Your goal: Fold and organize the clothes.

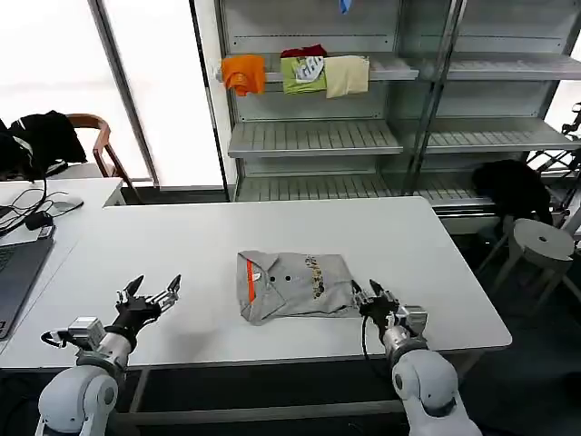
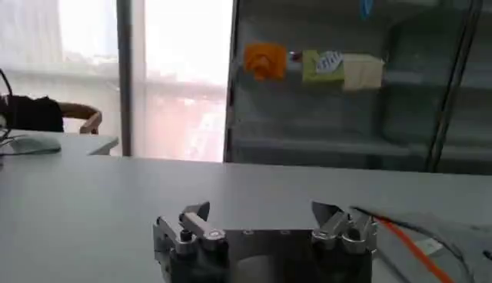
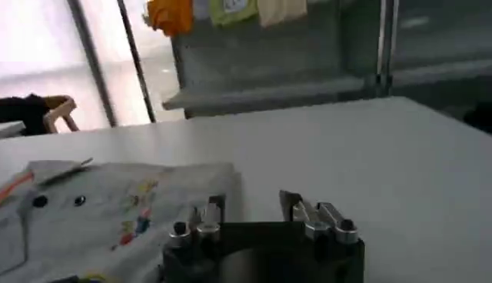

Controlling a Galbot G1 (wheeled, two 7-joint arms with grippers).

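White table (image 1: 182, 236), wide. Grey shirt (image 1: 295, 286) lay folded at its middle near the front edge, orange stripe by the collar, apparently squared for stacking. Right gripper (image 1: 371, 297) spread apart, touching the shirt's right edge. Left gripper (image 1: 150, 292) spread, well apart leftward.

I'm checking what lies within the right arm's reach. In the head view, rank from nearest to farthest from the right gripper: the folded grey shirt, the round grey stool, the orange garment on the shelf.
From the right gripper:
1. Folded light grey shirt with an orange stripe, on the white table, right beside the gripper toward the robot's left.
2. Round grey stool, off the table to the robot's right.
3. Small orange garment, up on the metal shelf at the back.
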